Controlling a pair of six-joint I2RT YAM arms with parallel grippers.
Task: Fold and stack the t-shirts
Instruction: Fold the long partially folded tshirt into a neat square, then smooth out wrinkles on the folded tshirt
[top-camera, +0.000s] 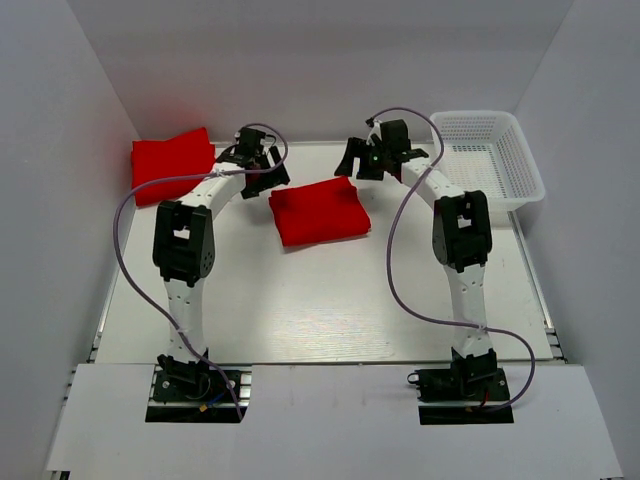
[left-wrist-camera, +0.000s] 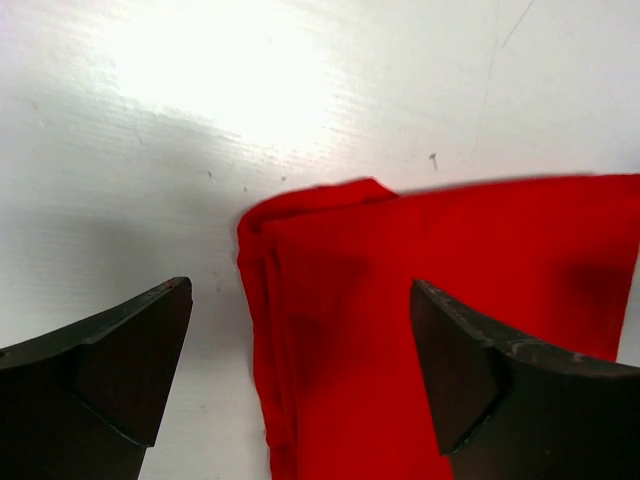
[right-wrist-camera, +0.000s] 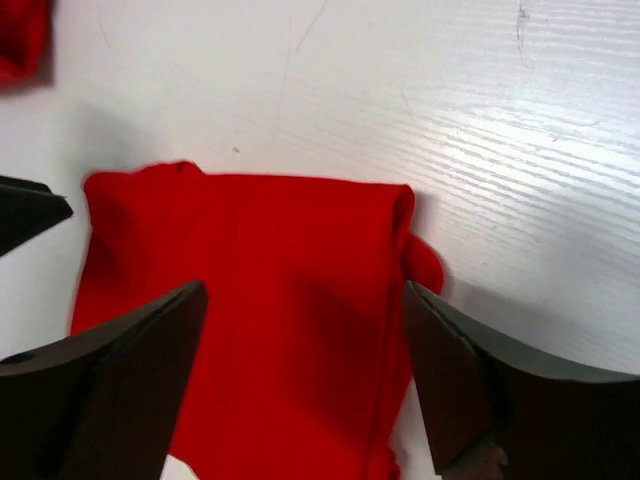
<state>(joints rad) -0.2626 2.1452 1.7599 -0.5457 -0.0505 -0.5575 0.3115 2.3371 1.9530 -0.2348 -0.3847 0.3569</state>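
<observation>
at the far left of the table (top-camera: 300, 310) lies the first shirt (top-camera: 172, 163), red and folded. it is on the outer side of the left gripper (top-camera: 258, 165) and apart from it. the left gripper hangs over the table with its two fingers (left-wrist-camera: 110, 370) spread wide and nothing between them. below it is the left edge of the second shirt (top-camera: 320, 210), also red and folded, and the layers of cloth show at this edge. the inner finger is above the red cloth and the outer finger is above bare table. if the fingers touch the cloth, i cannot tell. the second shirt lies flat between the two grippers, a little nearer to the arm bases than both. the right gripper (right-wrist-camera: 302, 295) is also spread wide and holds nothing. it is above the right part of the same shirt. the white basket (top-camera: 490, 155) stands on the outer side of the right gripper, well apart from it.
</observation>
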